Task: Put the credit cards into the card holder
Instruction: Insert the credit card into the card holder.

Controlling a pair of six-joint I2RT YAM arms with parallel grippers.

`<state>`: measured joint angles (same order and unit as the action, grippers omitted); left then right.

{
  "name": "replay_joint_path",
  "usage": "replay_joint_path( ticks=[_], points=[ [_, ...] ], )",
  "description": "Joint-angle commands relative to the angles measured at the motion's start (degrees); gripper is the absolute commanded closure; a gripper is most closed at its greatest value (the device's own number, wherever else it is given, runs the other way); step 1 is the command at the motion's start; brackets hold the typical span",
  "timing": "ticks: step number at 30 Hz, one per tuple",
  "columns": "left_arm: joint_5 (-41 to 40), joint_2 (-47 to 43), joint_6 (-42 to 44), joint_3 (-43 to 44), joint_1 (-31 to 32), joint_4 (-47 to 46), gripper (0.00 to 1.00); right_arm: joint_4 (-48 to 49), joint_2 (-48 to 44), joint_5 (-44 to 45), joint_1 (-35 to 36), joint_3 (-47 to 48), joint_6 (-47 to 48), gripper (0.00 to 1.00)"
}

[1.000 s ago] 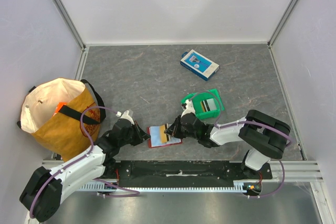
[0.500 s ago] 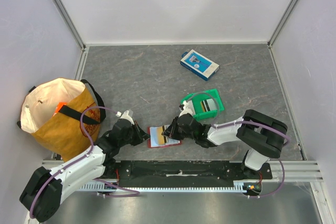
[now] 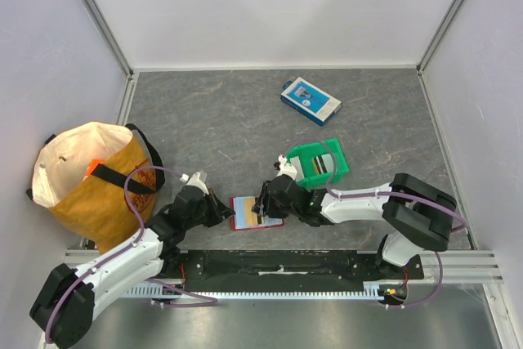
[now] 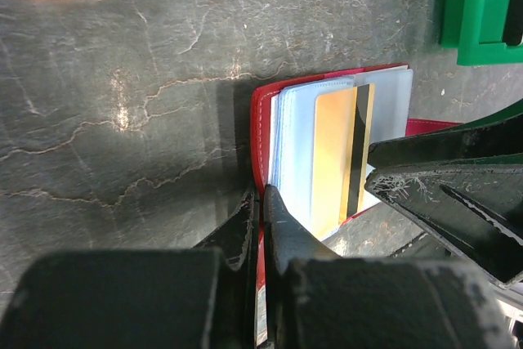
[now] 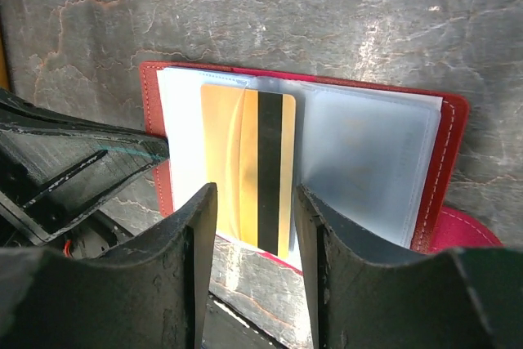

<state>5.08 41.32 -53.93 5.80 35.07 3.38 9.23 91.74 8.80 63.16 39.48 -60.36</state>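
Grey stone-patterned table [image 3: 212,120], white walls on 3 sides.

Item 1. Holder [image 3: 243,212]: red, lying open and flat close to the near edge, about midway along it, clear sleeves facing up.

Item 2. Card [image 5: 245,161]: yellow with a black stripe, on the open sleeves. Its left part sits under a clear sleeve and its right part sticks out toward the right.

Item 3. Left claw [image 4: 257,202]: fingers together, pinching the holder's left red cover edge. The arm reaches low from the near-left corner, forearm angled toward mid-table.

Item 4. Right claw [image 5: 253,194]: 2 fingers apart, 1 along each long edge of the card's near end. They are opening, not squeezing the card. The elbow is folded back toward the near-right corner, the forearm runs left along the near edge, and the wrist is low over the holder.

Item 5. Others: green bin [image 3: 319,163] just right of the holder, blue-and-white box [image 3: 310,100] toward the far edge, and a bag [image 3: 90,173] at the left edge.

Hazards, as judged:
- The card's leading edge could snag the sleeve lip, so a further push would buckle the soft plastic instead of seating the card.
- The left pinch is on a thin edge, so push force could slide or pivot the holder out of it.
- A tilted card may slip between 2 sleeves instead of into 1.
- The claws work very near each other, so a small overshoot could knock them together.
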Motion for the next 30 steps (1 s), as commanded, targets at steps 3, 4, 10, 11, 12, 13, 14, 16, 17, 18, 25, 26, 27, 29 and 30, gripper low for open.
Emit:
replay_joint_path(
  ticks=[3, 4, 10, 11, 12, 13, 14, 16, 17, 18, 25, 26, 27, 29, 30],
  points=[
    [-0.16, -0.98, 1.20, 0.61, 0.00, 1.28, 0.98, -6.77, 1.59, 0.79, 0.12, 3.66, 4.02, 0.49],
    [0.01, -0.89, 1.20, 0.61, 0.09, 1.28, 0.98, -6.69, 2.20, 0.43, 0.30, 4.19, 4.11, 0.49],
    [0.54, -0.89, 1.20, 0.61, 0.00, 0.93, 0.98, -2.74, 4.67, -3.69, 0.83, 5.78, 4.55, 0.52],
    [0.54, -1.06, 1.20, 0.61, 0.00, 0.84, 0.98, -1.95, 4.67, -4.05, 0.92, 5.78, 4.55, 0.52],
    [0.54, -0.98, 1.20, 0.61, 0.00, 0.84, 0.98, -1.16, 4.76, -4.66, 1.00, 5.78, 4.55, 0.54],
    [0.63, -0.89, 1.11, 0.61, 0.00, 0.84, 0.98, -0.45, 4.59, -5.01, 1.00, 5.69, 4.55, 0.57],
    [0.63, -0.89, 1.11, 0.53, 0.00, 0.75, 0.98, 0.34, 4.50, -5.45, 1.00, 5.60, 4.55, 0.60],
    [0.72, -0.89, 1.02, 0.44, 0.00, 0.49, 0.98, 1.83, 4.32, -6.42, 1.00, 5.52, 4.55, 0.63],
    [0.81, -0.80, 1.02, 0.44, 0.00, 0.40, 0.98, 2.54, 4.32, -6.95, 1.00, 5.52, 4.72, 0.64],
    [0.81, -0.80, 0.93, 0.44, 0.00, 0.32, 0.98, 2.98, 4.41, -6.95, 0.92, 5.52, 4.72, 0.67],
    [1.16, -0.63, 1.11, 0.61, 0.00, -0.04, 0.98, 6.76, 5.02, -8.62, 1.00, 5.34, 5.95, 0.70],
    [1.25, -0.80, 1.11, 0.70, 0.00, 0.05, 0.98, 5.98, 5.02, -8.62, 1.00, 5.60, 6.21, 0.69],
    [1.16, -0.89, 1.20, 0.70, 0.00, 0.14, 0.98, 4.84, 4.76, -8.45, 0.92, 5.86, 6.65, 0.68],
    [0.98, -1.15, 1.37, 0.88, 0.00, 0.75, 0.98, 1.77, 3.01, -5.91, 0.74, 6.22, 7.62, 0.61],
    [0.90, -1.42, 1.46, 1.05, 0.00, 1.01, 0.98, 0.53, 1.35, -4.85, 0.65, 6.31, 9.19, 0.58]
  ],
)
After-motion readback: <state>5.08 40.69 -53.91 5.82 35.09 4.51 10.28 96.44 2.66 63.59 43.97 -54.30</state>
